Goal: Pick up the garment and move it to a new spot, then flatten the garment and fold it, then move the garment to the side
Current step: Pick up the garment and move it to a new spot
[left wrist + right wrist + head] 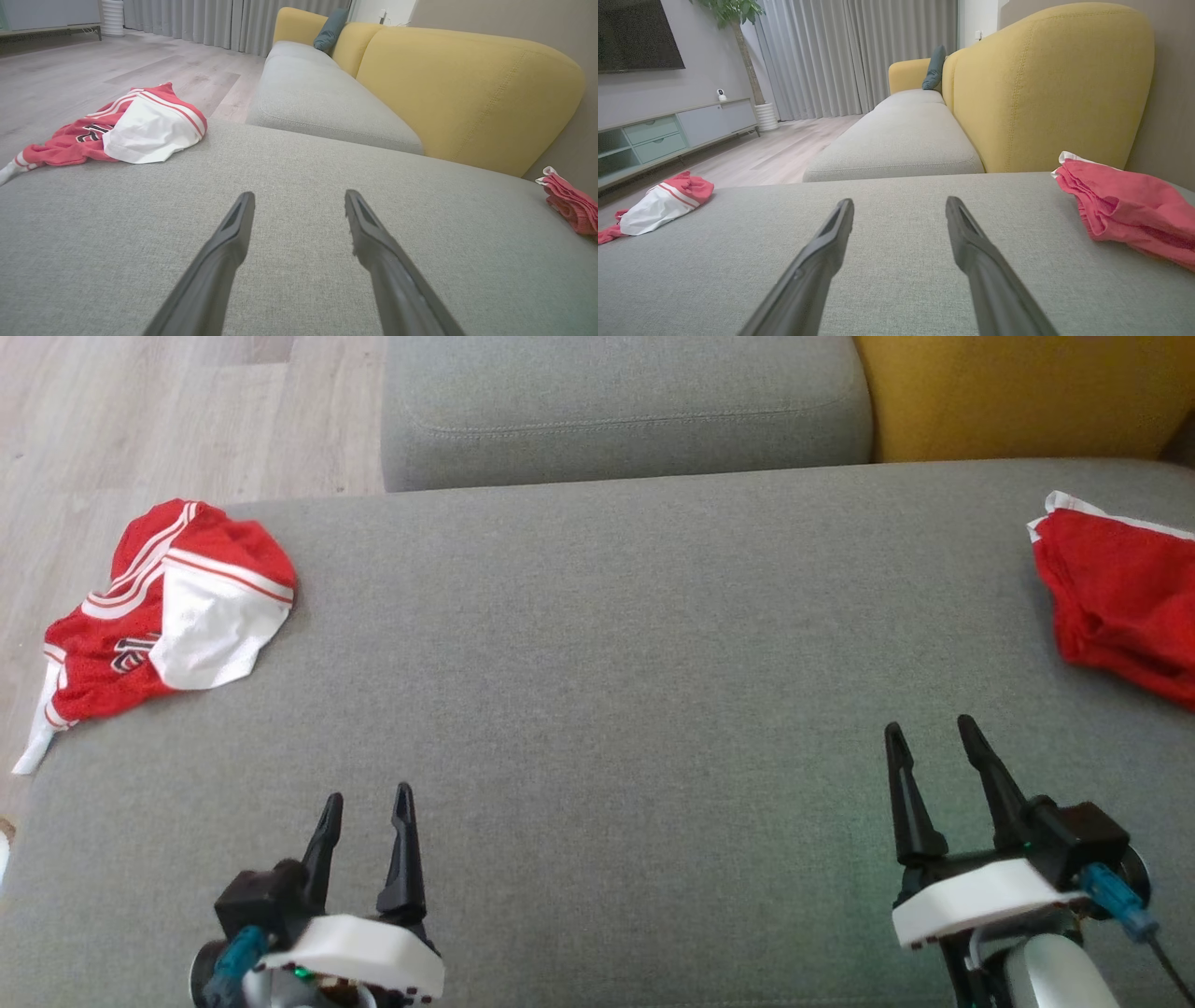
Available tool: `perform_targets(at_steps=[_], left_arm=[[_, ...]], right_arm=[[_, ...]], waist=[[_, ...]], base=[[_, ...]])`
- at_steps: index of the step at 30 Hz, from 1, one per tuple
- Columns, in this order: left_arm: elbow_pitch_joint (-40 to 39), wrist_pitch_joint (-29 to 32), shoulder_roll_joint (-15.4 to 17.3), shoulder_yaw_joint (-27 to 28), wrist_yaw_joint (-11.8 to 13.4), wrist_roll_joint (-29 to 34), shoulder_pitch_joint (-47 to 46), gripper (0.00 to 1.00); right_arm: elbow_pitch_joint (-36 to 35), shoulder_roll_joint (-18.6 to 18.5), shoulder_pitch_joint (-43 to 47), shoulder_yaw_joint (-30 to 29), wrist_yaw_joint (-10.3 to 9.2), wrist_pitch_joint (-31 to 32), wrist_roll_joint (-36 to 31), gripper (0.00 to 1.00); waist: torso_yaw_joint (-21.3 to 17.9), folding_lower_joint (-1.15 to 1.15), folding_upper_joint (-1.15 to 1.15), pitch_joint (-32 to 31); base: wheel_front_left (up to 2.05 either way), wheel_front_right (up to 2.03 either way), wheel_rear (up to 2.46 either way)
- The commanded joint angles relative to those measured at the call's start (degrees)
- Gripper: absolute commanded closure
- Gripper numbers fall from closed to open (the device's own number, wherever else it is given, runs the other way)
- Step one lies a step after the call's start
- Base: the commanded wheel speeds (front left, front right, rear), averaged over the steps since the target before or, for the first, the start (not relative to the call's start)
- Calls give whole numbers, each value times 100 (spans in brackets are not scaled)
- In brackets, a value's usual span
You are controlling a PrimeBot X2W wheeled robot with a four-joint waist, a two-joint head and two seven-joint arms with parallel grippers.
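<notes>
With both pairs of jaws wide and empty, the crumpled red-and-white mesh jersey [177, 607] at upper left overhung the grey fabric sofa seat [597, 709] edge, so a shallow pinch risked dragging it onto the pale wooden floor [187, 411].

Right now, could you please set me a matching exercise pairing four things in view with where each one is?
Things:
1 red-and-white jersey
2 plain red garment
3 yellow backrest
4 left gripper

Places:
A right edge of the grey cushion
B open, above the cushion's near left
C cushion's left edge
D behind the cushion, far right

Pairs: 1-C, 2-A, 3-D, 4-B.
</notes>
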Motion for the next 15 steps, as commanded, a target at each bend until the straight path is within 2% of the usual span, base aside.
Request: perform_targets(at_steps=[1, 10, 15], left_arm=[[-219, -69, -21, 181, 33, -40, -200, 0], [-239, -69, -21, 162, 35, -34, -204, 0], [-226, -69, -21, 131, 29, -36, -239, 0]], right_arm=[[-235, -14, -140, 142, 37, 14, 44, 0], [-230, -14, -131, 136, 37, 48, 40, 0], [-289, -14, -95, 127, 37, 51, 19, 0]], waist=[[4, 1, 0, 1], [62, 1, 0, 18], [282, 1, 0, 24]], base=[[0, 0, 0], [0, 0, 0], [0, 0, 0]])
